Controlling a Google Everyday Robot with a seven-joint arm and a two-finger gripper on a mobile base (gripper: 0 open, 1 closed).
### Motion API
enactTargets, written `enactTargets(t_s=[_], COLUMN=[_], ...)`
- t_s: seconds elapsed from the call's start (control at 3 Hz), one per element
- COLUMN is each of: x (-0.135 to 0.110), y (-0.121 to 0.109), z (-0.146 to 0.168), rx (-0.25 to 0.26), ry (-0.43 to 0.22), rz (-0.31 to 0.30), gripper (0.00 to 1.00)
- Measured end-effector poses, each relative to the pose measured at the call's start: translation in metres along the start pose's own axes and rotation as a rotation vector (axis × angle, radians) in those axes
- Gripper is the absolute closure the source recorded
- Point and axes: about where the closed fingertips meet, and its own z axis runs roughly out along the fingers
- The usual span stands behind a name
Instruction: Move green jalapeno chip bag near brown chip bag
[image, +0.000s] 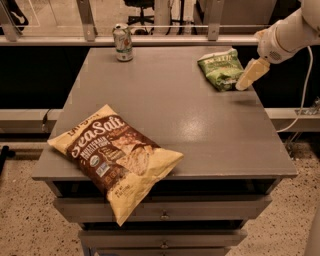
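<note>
The green jalapeno chip bag (222, 68) lies flat near the back right corner of the grey table (170, 110). The brown chip bag (116, 156) lies at the front left, its lower corner hanging over the table's front edge. My gripper (248, 75) reaches in from the upper right on a white arm and hovers at the green bag's right edge, just above the table. Both pale fingers show, one pointing down and left, the other mostly hidden behind the hand.
A green-and-silver soda can (122, 42) stands upright at the back left of the table. Drawers sit under the tabletop at the front. A railing with posts runs behind the table. A cable hangs at the right.
</note>
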Motion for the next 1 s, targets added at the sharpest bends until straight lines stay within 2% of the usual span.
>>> enactTargets(t_s=[0.33,0.67,1.0], x=[0.003,0.002,0.003], y=[0.002,0.006,0.009], z=[0.016,0.027,0.032], rx=[-0.021,-0.049,-0.065], ry=[-0.004,-0.004,-0.002], rz=[0.037,0.067,0.087], gripper=[0.00,0.18,0.41])
